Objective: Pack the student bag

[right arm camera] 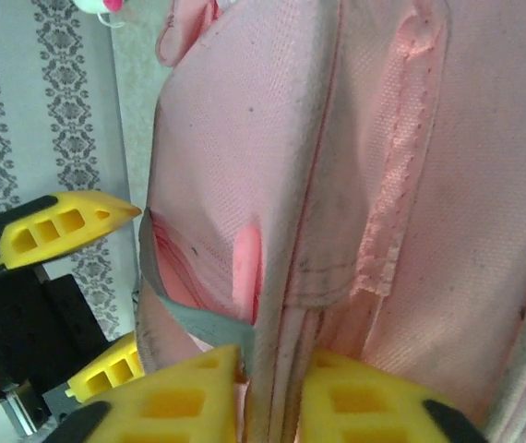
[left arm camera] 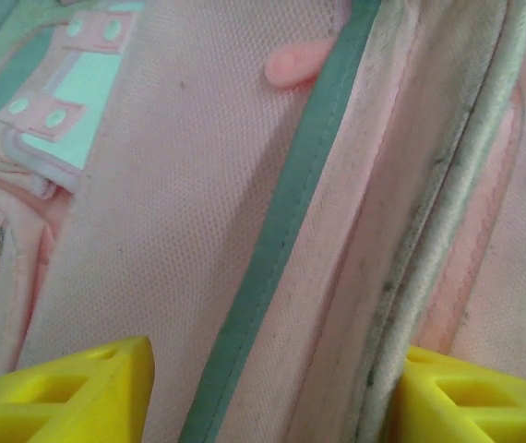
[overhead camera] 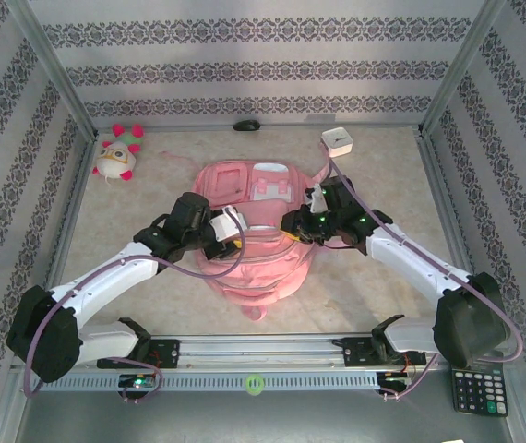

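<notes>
Robot lab test cell, metal frame [overhead camera: 57, 69], patterned wallpaper walls [overhead camera: 245, 72], mounting rail [overhead camera: 263, 349]

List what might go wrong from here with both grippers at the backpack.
1. The right gripper pinches only a thin seam fold of the pink backpack; if it lifts, the fabric may slip out.
2. The left gripper is open astride the grey zipper tape; closing could grab one loose layer rather than the opening's rim.

I saw the student bag [left arm camera: 171, 203] as matt, coarse-woven cloth, grubby along its piping; the left gripper [left arm camera: 274, 369] showed smooth plastic.
</notes>
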Available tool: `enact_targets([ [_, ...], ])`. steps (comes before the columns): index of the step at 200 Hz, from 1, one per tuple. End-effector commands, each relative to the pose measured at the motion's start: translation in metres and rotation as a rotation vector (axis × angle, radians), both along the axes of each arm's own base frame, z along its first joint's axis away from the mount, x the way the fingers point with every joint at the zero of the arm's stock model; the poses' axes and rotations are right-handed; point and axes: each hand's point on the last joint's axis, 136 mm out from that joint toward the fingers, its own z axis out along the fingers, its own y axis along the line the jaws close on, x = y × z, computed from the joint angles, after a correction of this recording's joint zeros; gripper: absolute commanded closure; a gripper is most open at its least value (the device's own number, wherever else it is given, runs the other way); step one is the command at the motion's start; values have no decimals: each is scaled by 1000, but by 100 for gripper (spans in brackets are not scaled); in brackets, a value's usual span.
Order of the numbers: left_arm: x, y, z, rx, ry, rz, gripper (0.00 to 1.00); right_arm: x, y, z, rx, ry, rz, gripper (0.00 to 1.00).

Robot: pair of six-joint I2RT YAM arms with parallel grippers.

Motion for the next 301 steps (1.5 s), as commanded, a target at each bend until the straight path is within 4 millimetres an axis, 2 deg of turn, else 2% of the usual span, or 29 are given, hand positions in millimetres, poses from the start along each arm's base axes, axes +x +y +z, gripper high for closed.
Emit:
enact_targets([
  [1,34,-7,46,-111,-141,109,50,5,-7,22,-28,-91,41,65],
  [24,39,-11,47,-126,-126,122,53,14,-35,20,-99,-110,0,56],
  [40,44,-11,48,-134,-120,142,55,23,-75,9,-230,-118,-55,51],
  [79,47,-15,58,-158,-113,147,80,41,-201,-47,-668,-23,-157,43],
  [89,45,-16,64,-174,-107,142,82,45,-224,-62,-720,21,-158,41],
  [103,45,-17,71,-200,-103,148,84,50,-243,-80,-758,84,-142,37],
  [123,42,-19,81,-236,-106,149,84,59,-254,-101,-781,135,-98,36],
  [144,43,-17,87,-251,-110,160,84,70,-249,-117,-743,164,-61,36],
  [183,44,-17,88,-255,-107,167,85,90,-250,-133,-748,179,-29,35],
  [215,44,-16,89,-257,-108,175,85,90,-268,-154,-857,237,-1,37],
  [236,44,-16,91,-258,-107,176,85,86,-271,-163,-882,252,22,37],
  [246,43,-16,93,-261,-109,175,86,86,-271,-166,-888,255,35,40],
  [273,43,-16,96,-269,-108,177,86,90,-266,-158,-867,214,24,56],
  [291,43,-17,97,-278,-90,182,86,90,-258,-135,-839,151,8,60],
  [301,42,-18,98,-289,-73,188,86,89,-252,-115,-824,96,-9,60],
])
